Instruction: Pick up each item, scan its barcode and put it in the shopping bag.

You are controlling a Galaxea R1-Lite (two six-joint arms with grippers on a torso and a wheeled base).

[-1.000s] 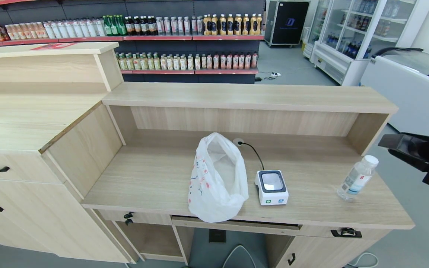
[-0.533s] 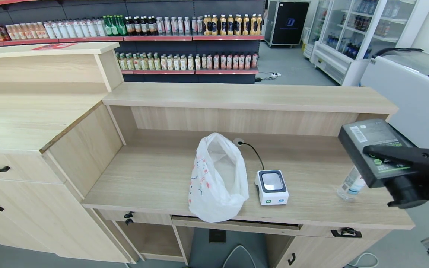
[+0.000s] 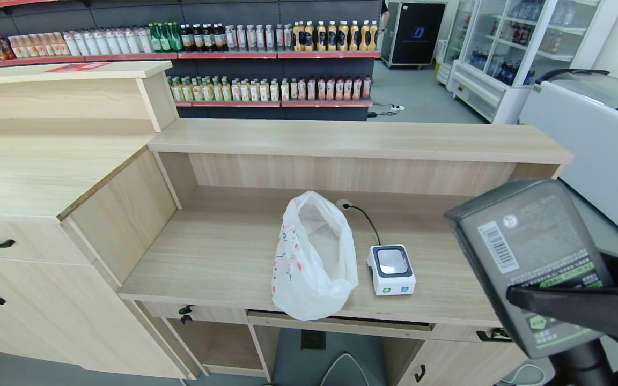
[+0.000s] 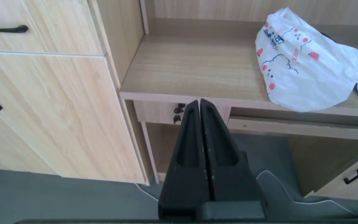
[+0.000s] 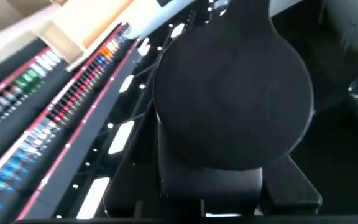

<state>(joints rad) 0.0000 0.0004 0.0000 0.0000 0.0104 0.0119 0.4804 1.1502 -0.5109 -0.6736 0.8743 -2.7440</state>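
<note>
Drink shelves line the shop behind the wooden counter (image 3: 223, 252). On it, at mid-frame, the white shopping bag (image 3: 314, 257) and the scanner (image 3: 391, 269) have not moved. The right gripper (image 3: 534, 303) clamps a dark bottle (image 3: 523, 246). The bottle has swung from the right edge to fill the lower right, its barcode facing the camera. The left gripper (image 4: 199, 124) is pressed closed and empty.

The counter (image 3: 223, 252) is lit brightly and evenly from overhead. A soft shadow is cast beneath the shopping bag (image 3: 314, 257), well left of the right gripper (image 3: 523, 300). A pale sheen is spread over the dark bottle (image 3: 523, 241) clamped in it. Straight edges far from the gripper are bowed toward the head view's borders.
</note>
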